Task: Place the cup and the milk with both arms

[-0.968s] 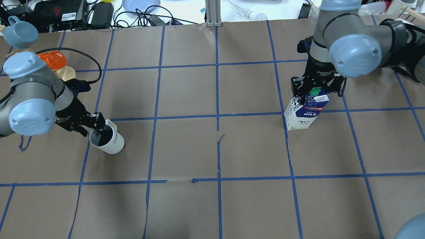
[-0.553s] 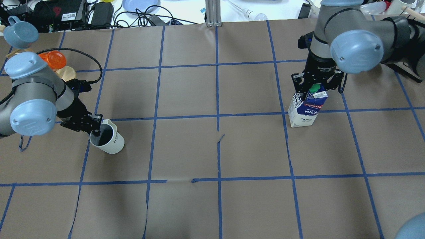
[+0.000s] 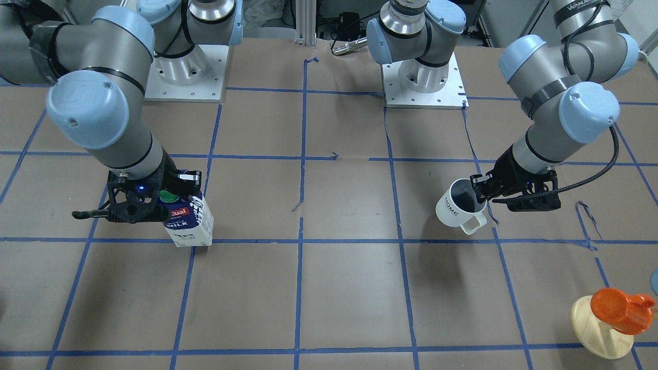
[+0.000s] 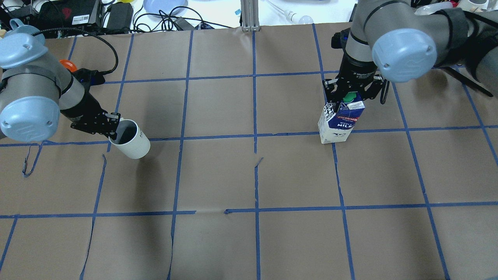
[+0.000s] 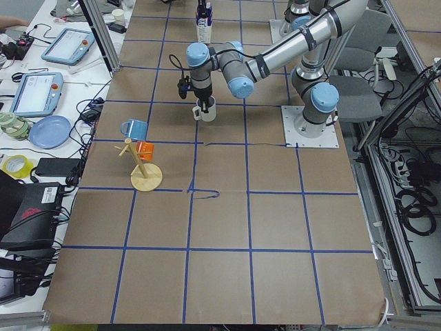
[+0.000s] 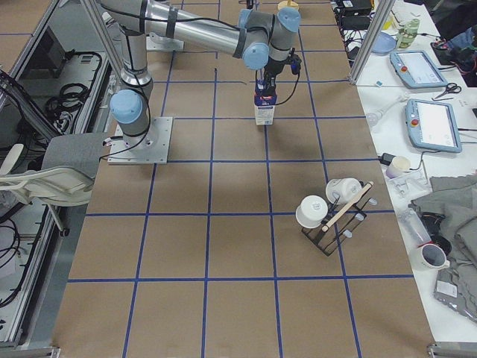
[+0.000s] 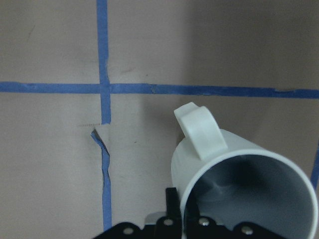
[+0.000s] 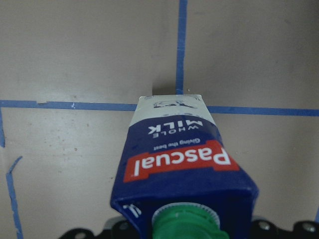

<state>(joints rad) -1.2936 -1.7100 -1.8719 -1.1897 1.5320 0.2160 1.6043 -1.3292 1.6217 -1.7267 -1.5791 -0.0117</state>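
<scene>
The white cup with a dark inside hangs tilted from my left gripper, which is shut on its rim, one finger inside. It looks lifted off the brown paper. It also shows in the front view and the left wrist view, handle up in the latter. The blue and white milk carton with a green cap stands upright in my right gripper, which is shut on its gable top. It is at or just above the paper, on a blue tape line. The right wrist view shows its red label.
A wooden mug tree with an orange cup stands at the table's far left. A black rack with white cups stands at the right end. Cables and a blue plate lie beyond the far edge. Blue tape lines grid the paper.
My left gripper has lifted the cup and carried it farther from the robot. My right gripper has moved the milk carton toward the table's middle and a little farther away.
</scene>
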